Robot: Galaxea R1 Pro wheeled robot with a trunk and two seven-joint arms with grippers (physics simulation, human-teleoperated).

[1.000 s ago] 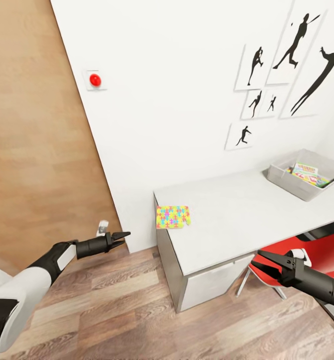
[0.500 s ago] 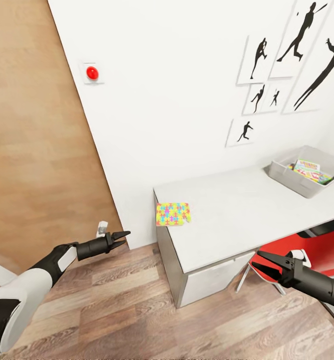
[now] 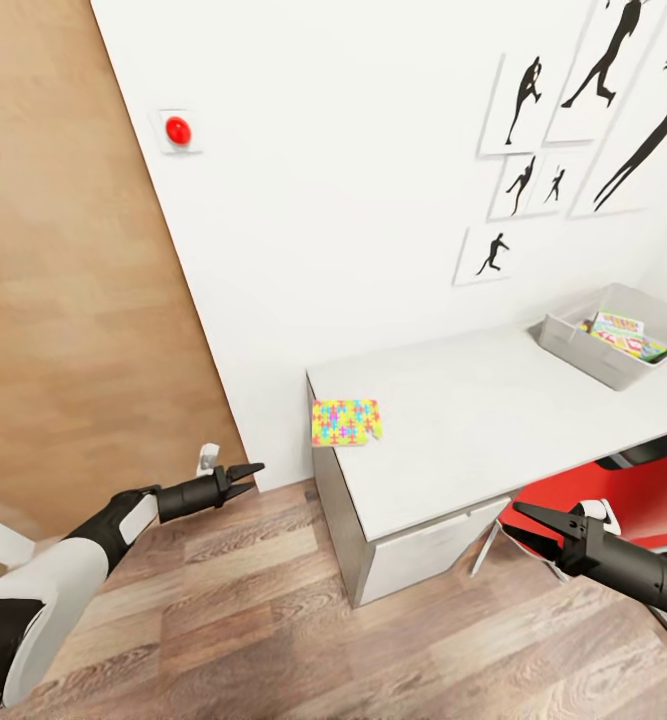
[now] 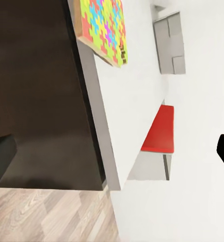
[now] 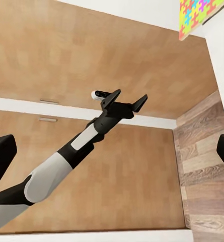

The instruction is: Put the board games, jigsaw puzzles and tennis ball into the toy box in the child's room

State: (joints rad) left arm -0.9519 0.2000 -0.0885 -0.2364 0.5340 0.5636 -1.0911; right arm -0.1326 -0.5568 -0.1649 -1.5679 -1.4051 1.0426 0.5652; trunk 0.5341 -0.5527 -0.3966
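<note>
- White wall (image 3: 353, 200) fills the back, with black sports silhouette pictures (image 3: 573, 110) upper right and a red button plate (image 3: 178, 130) upper left; a wood door panel (image 3: 63, 300) stands to its left.
- Wood-plank floor (image 3: 273, 610) lies under both your arms.
- Desk (image 3: 493, 420): light grey top, grey cabinet front below, end corner facing you. A red chair (image 3: 633, 495) is tucked under it on the right.
- Toy box (image 3: 573, 345) sits at the desk's far right against the wall, with printed game boxes (image 3: 623, 335) inside; I can't tell how many.
- Jigsaw puzzle (image 3: 345, 422) lies flat at the desk's left end, toward the far corner, one edge overhanging. It's between your two claws, well apart from both, and higher than both. Left wrist view shows it (image 4: 104, 27) at the desk edge, right wrist view shows a corner of it (image 5: 202, 12).
- Your left claw (image 3: 248, 472) hangs over the floor left of the desk, pointing toward it, fingers a little apart, holding nothing. In the right wrist view (image 5: 126, 101) the gap is plain.
- Your right claw (image 3: 525, 522) hangs low in front of the cabinet, beside the chair, fingers spread, holding nothing.
</note>
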